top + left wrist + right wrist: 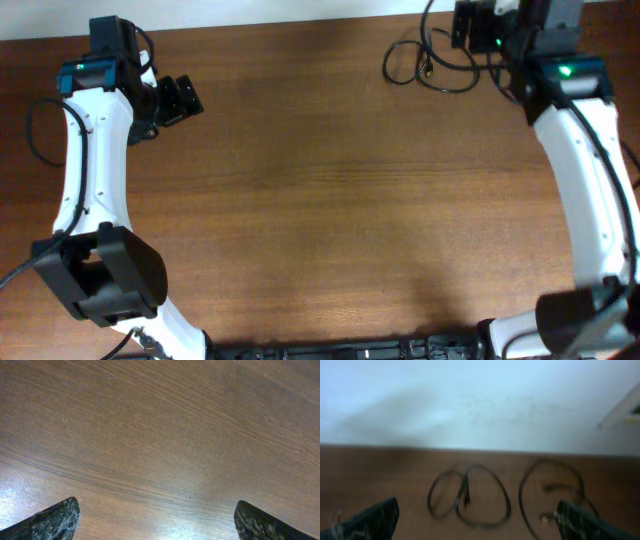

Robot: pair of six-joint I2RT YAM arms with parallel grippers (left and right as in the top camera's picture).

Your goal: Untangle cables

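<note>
Surface: brown wood (330, 200), with a pale wall (470, 400) behind its far edge.
Cables: thin black cords (428, 68) lying flat in loose loops at the far edge, near the far right corner.
Cable layout: the right wrist view, which is blurred, shows two overlapping loops (465, 494) on one side. A wider loop with a small silvery plug end (545, 519) lies just beside them, and I cannot tell whether it touches them.
Left hand: (157, 510) released, fingers (50, 520) spread wide over bare wood. It is near the far left corner (180, 98), well apart from the cables.
Right hand: (477, 515) released, fingers (585, 522) wide apart and gripping nothing. The cables lie just ahead of it, toward the wall.
</note>
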